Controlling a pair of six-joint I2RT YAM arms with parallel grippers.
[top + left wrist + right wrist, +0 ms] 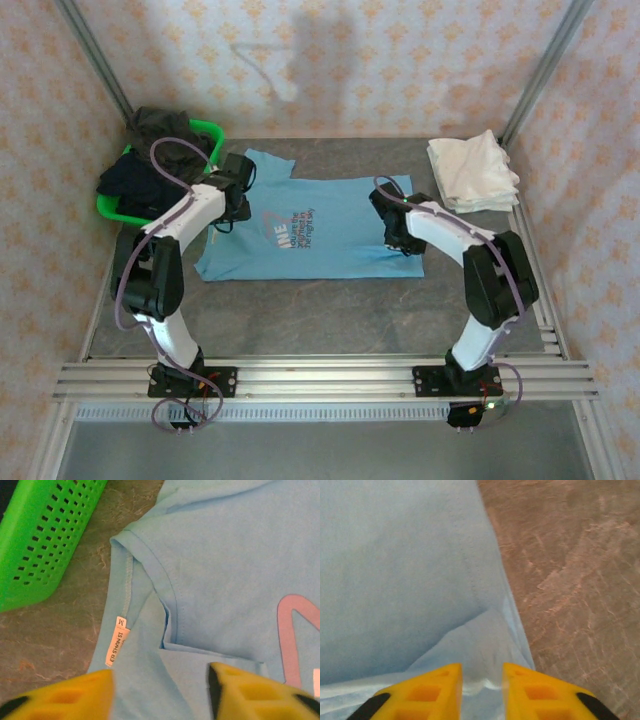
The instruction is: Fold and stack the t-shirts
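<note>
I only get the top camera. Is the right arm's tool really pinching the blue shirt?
Observer: No, the right tool is opening over a raised fold at the edge of the sky-blue t-shirt.
Operator: And the left one?
Observer: The left tool is open, above the cloth near the collar.
Operator: Anything tiny I'm missing?
Observer: A white size tag marked M shows at the neck.

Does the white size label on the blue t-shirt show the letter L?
No, in the left wrist view the white label on the blue t-shirt reads M.
</note>
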